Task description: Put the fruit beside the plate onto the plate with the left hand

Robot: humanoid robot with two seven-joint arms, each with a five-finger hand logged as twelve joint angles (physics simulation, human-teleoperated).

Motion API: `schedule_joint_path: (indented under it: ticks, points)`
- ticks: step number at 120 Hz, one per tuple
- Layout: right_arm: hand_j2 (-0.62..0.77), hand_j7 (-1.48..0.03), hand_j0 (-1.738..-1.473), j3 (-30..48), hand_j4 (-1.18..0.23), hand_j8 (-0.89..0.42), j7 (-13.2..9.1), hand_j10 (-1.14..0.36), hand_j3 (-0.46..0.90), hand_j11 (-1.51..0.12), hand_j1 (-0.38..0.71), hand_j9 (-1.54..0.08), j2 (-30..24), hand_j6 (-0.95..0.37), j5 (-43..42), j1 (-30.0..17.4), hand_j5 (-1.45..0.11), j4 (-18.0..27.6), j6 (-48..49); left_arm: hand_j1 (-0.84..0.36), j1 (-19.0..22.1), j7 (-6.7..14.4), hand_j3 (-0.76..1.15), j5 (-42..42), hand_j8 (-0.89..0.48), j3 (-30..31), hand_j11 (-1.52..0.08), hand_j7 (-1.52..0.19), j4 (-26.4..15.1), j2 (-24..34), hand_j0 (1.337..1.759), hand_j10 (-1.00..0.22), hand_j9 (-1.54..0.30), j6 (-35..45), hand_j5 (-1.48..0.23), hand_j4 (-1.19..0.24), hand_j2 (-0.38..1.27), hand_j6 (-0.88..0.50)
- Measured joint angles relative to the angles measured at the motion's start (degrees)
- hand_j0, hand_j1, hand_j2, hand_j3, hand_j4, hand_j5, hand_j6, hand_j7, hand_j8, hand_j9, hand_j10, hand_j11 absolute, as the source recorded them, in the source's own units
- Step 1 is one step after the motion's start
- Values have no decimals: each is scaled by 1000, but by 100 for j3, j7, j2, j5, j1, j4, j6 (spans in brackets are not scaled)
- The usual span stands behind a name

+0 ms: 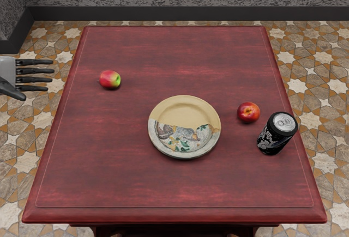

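The red apple (248, 111) sits on the dark red surface (109, 155), well away from my left fingers (35, 71) and on the side of the plate (185, 99) that faces away from them. It is near the plate's rim, with a narrow strip of bare wood between the two. It rests on the wood itself, not on the plate.

In the head view my fingers show at the picture's left edge, outside the surface's border and above the patterned tile floor (16, 139). They are released: four dark digits stretched out straight and side by side, pointing toward the surface, the thumb angled below them, and nothing is between them.

The object closest to my fingers is a red-and-green apple (110, 79), a short way in from the edge they point at and well apart from the plate. Beyond it, about mid-surface, lies the plate, cream-yellow with a painted grey, green and brown pattern on the part nearest the camera. Farthest from my fingers, past the red apple and close beside it, stands a black drink can (277, 133) with its silver top showing, near the surface's opposite edge.
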Motion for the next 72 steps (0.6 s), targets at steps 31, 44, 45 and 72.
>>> schedule_joint_path:
  ticks: [31,44,45,72]
  points:
    - [-3,-22,-1658,0,-17,-17,0,-17,0,-22,-329,-22,0,-17,5,5,-22,-7,0,331,-391,0,0,41,-13,-20,-20,-20,1,-66,1658,-14,-20,0,-20,-14,2,-13]
    - [-3,-22,-1658,0,-17,-17,0,-17,0,-22,-329,-22,0,-17,5,5,-22,-13,0,330,-561,0,0,634,-14,-14,-20,-20,0,-555,1658,-14,-20,1,-20,-14,2,-14]
    - [-3,-22,-1658,0,-17,-17,0,-17,0,-22,-329,-22,0,-17,5,5,-22,-13,0,330,-586,0,0,708,-14,-17,-20,-20,-1,-590,1658,-14,-20,0,-20,-14,2,-14]
    - [-3,-22,-1658,0,-17,-17,0,-17,0,-22,-329,-22,0,-17,6,5,-22,-16,0,289,-1222,0,0,2659,-50,-45,-65,-65,-33,-1709,1658,-50,-65,3,-65,-50,10,-50]
